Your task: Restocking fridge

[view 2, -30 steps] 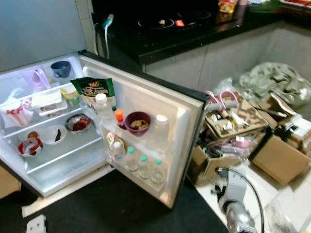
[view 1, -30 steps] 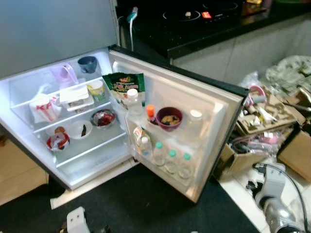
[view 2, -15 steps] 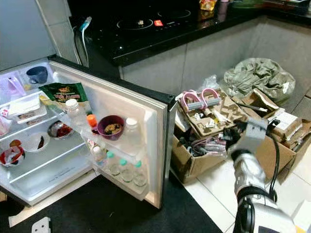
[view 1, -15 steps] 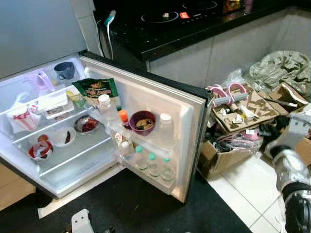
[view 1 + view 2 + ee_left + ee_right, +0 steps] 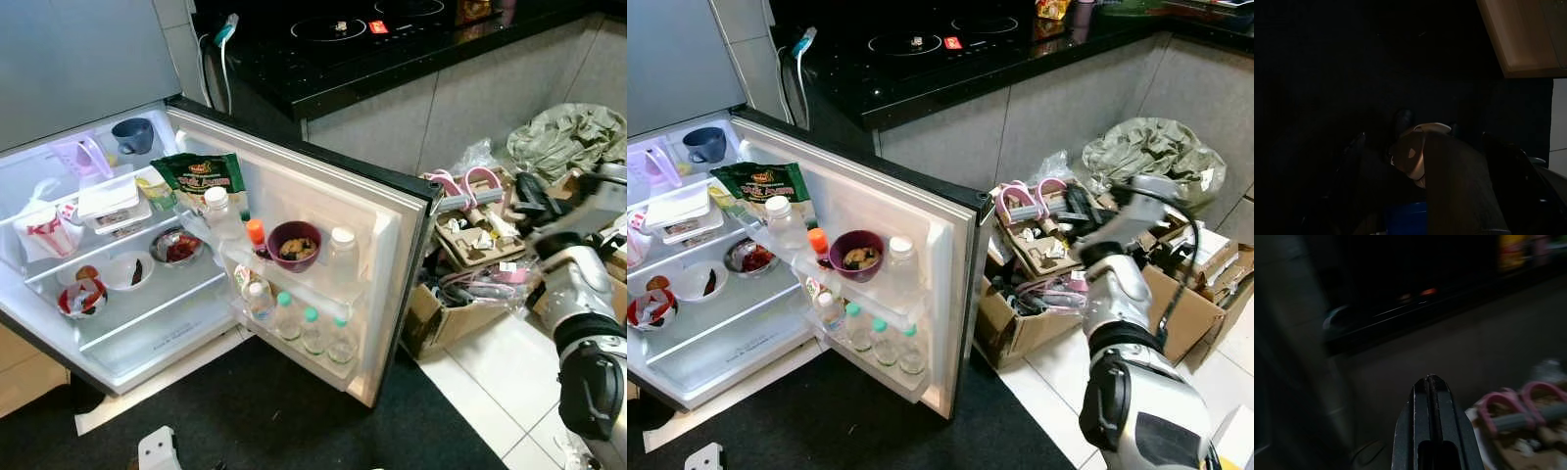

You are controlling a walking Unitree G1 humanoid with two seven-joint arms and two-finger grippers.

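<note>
At floor level, fridge: we see a small white fridge (image 5: 147, 343) standing open and lit, its door (image 5: 392, 255) swung out toward the cardboard boxes.
Upper shelf: we note a dark blue mug (image 5: 132, 134), a pale purple jug (image 5: 78, 157), a white lidded food box (image 5: 113, 201) and a red-and-white paper bag (image 5: 44, 233).
Middle shelf: we note a round bowl of red food (image 5: 178, 247), a white bowl (image 5: 127, 271) and a red-and-white wrapped item (image 5: 80, 297).
Door racks: we see a green snack packet (image 5: 206, 178), a clear bottle with a white cap (image 5: 220, 217), an orange-capped bottle (image 5: 257, 235), a purple bowl of food (image 5: 294, 245) and a white-capped jar (image 5: 341, 257) above; a row of green-capped bottles (image 5: 312, 328) stands below.
Right gripper: the right gripper (image 5: 1430, 396) is raised over the open cardboard box of clutter (image 5: 1038, 284), beside the fridge door; its two black fingers are pressed together with nothing between them.
Left gripper: the wrist view is very dark; we cannot tell how its fingers stand.
Surroundings: a black hob counter (image 5: 950, 59) runs behind, and a crumpled grey-green cloth bundle (image 5: 1151, 152) lies near the boxes.
</note>
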